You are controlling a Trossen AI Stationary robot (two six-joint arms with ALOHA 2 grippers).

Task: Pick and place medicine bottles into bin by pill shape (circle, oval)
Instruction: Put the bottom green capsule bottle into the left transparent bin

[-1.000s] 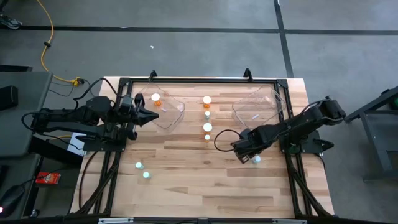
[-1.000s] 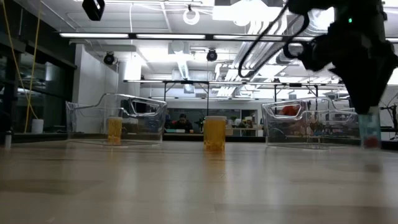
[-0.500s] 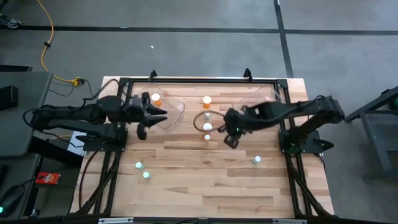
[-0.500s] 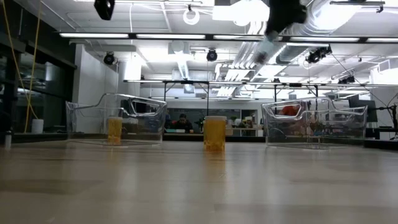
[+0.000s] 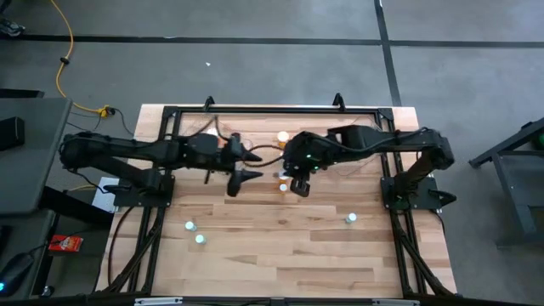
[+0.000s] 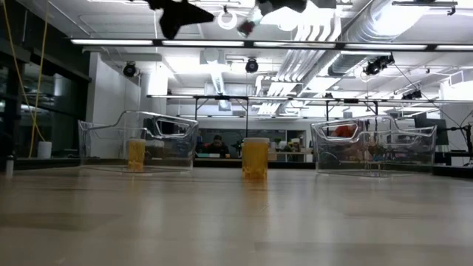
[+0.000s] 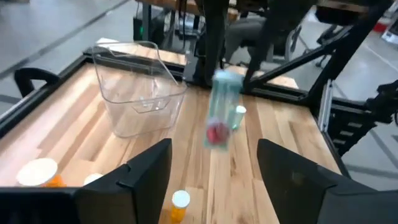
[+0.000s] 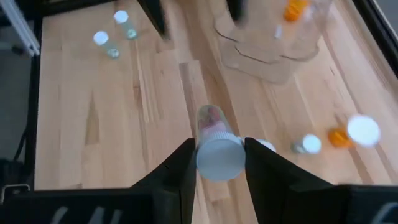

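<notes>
My right gripper (image 8: 217, 163) was clamped on a pale teal bottle (image 8: 216, 144), its white cap facing the wrist camera and something red showing inside. From above, that gripper (image 5: 299, 180) hung over the middle of the desk (image 5: 280, 242), nearer the far edge than the near one. My left gripper (image 5: 247, 163) hung just to its left, fingers (image 7: 144, 173) spread apart and holding nothing; its wrist camera looked straight at the held bottle (image 7: 219, 118), close in front and between the two fingers. The two grippers were close together, with little room between them.

Under and around them along the centre line stood an orange bottle with a white cap (image 5: 282, 137) near the far edge and another white cap (image 5: 283, 187) beside the right gripper. The left bin (image 6: 137, 143), clear plastic, was mostly hidden under the left arm from above; the level camera showed an orange bottle (image 6: 136, 154) in it. The right bin (image 6: 373, 147) sat toward the far right corner, largely under the right arm, with nothing inside.

The near half of the desk was the open part. Two pale bottles (image 5: 194, 232) stood close together toward the near left corner, and one pale bottle (image 5: 350, 218) stood alone toward the right edge. A black frame (image 5: 272, 109) ran along the far edge and down both sides.
</notes>
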